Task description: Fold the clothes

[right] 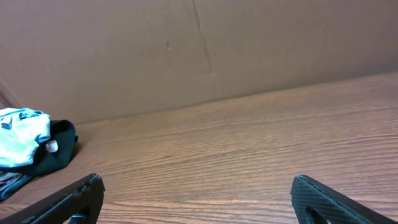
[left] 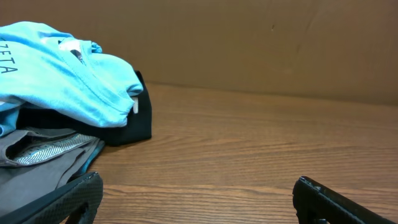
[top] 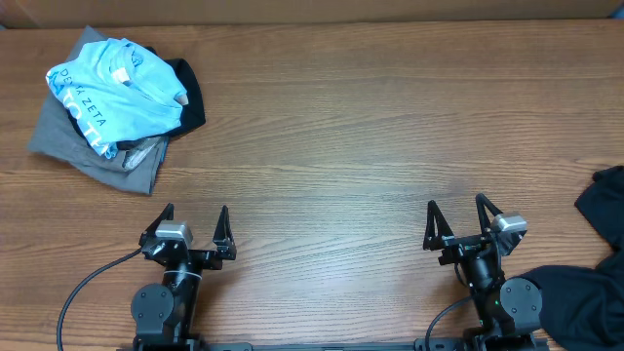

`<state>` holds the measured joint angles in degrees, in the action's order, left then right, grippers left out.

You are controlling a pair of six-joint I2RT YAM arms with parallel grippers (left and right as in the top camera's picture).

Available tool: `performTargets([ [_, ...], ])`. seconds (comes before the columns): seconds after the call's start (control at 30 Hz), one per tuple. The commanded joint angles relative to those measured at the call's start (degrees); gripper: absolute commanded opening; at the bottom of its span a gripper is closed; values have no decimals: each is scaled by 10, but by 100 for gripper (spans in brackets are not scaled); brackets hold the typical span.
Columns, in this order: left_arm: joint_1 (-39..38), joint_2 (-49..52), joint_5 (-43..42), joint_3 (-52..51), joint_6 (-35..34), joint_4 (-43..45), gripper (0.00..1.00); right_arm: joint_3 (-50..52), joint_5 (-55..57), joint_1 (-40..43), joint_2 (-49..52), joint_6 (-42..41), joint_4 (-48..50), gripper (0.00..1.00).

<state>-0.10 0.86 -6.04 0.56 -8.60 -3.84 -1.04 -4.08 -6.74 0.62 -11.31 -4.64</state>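
Left end effector (top: 197, 209), right end effector (top: 455, 202), spread

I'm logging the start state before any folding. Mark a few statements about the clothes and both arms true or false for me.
1. The light blue tee lies on top of the grey garment. True.
2. The grey garment is folded flat in the middle. False: it lies crumpled under the tee, at the far left.
3. The left gripper holds the tee. False: its jaws are open and empty, apart from the clothes.
4. Black fabric lies at the right edge of the table. True.
5. The right gripper has open jaws. True.
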Motion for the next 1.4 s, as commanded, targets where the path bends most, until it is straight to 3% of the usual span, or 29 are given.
performTargets([
  [0.0,5,-6,-6,-3,-2,1,100,6,1,3,-4,2,2,100],
  [0.9,5,-6,-6,-3,-2,1,100,6,1,3,-4,2,2,100],
  [1.1,5,-6,63,-3,-2,-6,100,6,2,3,-4,3,3,100],
  [1.37,5,-6,62,-3,-2,-5,100,6,1,3,-4,2,3,100],
])
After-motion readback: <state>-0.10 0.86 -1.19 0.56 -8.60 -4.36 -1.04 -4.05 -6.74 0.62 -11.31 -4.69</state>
